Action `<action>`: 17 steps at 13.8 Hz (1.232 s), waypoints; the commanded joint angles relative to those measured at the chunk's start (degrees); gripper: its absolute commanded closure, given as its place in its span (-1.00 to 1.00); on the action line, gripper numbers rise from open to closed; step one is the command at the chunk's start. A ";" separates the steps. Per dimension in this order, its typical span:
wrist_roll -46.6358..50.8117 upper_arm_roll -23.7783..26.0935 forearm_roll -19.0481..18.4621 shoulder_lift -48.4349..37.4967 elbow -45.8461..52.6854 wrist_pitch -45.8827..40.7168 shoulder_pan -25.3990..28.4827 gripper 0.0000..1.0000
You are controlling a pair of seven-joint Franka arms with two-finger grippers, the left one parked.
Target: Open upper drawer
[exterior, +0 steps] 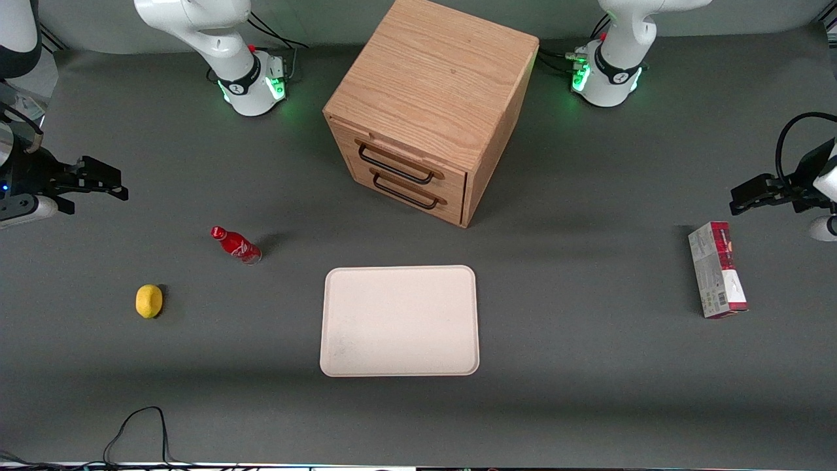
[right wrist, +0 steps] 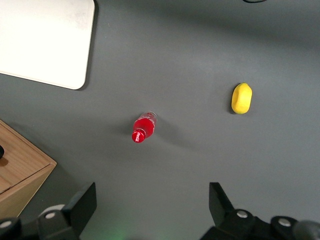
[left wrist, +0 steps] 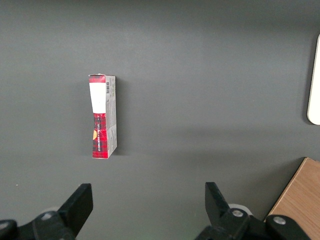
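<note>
Upper drawer (exterior: pixel 397 163) closed, flush in the cabinet (exterior: pixel 431 98), above the lower drawer (exterior: pixel 409 190). Gripper (exterior: pixel 116 183) well apart from it at the working arm's end of the table, raised, fingers (right wrist: pixel 82 205) spread wide, empty. Bottle (exterior: pixel 235 244), lemon (exterior: pixel 149 301) below it; tray (exterior: pixel 399 320) nearer the camera than the cabinet.

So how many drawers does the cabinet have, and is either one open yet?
2. The upper drawer sits right under the cabinet top, the lower drawer beneath it; both look shut. The gripper, open, hovers at the working arm's end of the table.
</note>
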 commanded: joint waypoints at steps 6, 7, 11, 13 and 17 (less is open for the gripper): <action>2.12 0.51 0.00 1.05 2.29 -1.78 -0.04 -1.00; 2.47 0.51 -0.09 1.40 2.29 -1.78 -0.04 -1.00; 2.30 0.42 0.00 1.75 2.29 -1.78 -0.13 -1.00; 2.65 0.60 0.00 1.76 2.29 -1.78 0.13 -1.00; 2.39 0.77 1.41 2.02 2.99 -1.69 1.53 -1.00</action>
